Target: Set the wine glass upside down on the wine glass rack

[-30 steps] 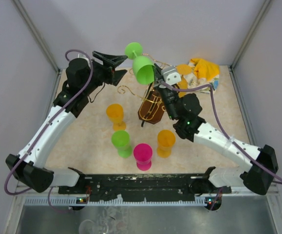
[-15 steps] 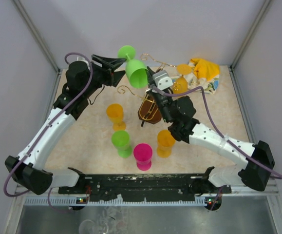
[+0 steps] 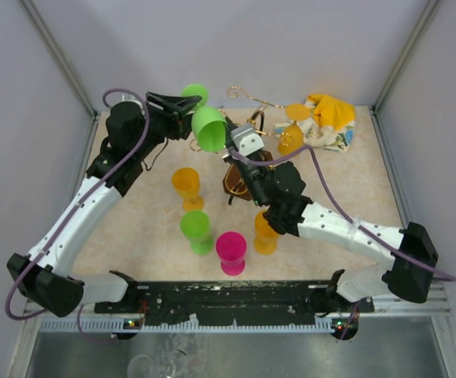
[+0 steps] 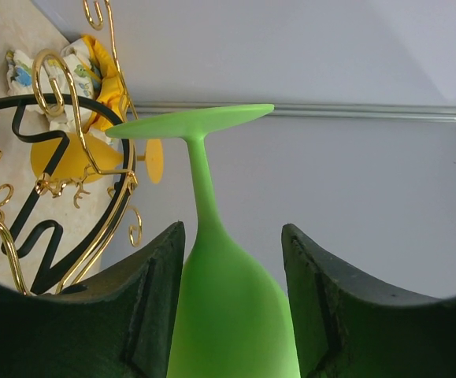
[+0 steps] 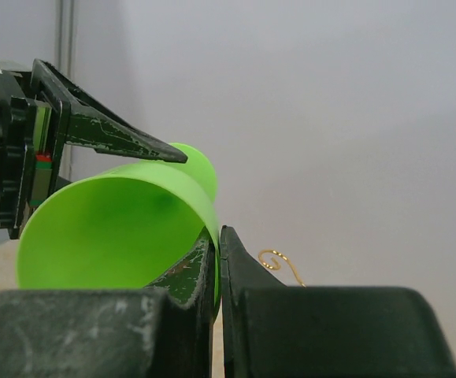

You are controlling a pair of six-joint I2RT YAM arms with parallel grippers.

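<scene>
A bright green wine glass [image 3: 209, 127] is held in the air at the back left, lying roughly sideways, foot toward the far wall. My right gripper [image 3: 228, 140] is shut on its rim, one finger inside the bowl [image 5: 117, 228], and its closed fingertips [image 5: 218, 233] pinch the wall. My left gripper [image 3: 185, 106] is open, its jaws on either side of the bowl [image 4: 231, 315], with a gap showing on each side. The stem and foot [image 4: 192, 122] stick out past the fingers. The wine glass rack [image 3: 243, 177], gold wire with a dark centre, stands right of the glass and also shows in the left wrist view [image 4: 70, 205].
An orange glass [image 3: 290, 140] is at the rack's far side. Four glasses stand in front: orange [image 3: 186, 184], green [image 3: 196, 229], pink [image 3: 231, 251], orange [image 3: 267, 229]. A yellow patterned cloth [image 3: 330, 114] lies at the back right corner.
My right arm has carried the green glass leftward and down. The glass now sits between the left gripper's open jaws; the left arm has barely moved.
</scene>
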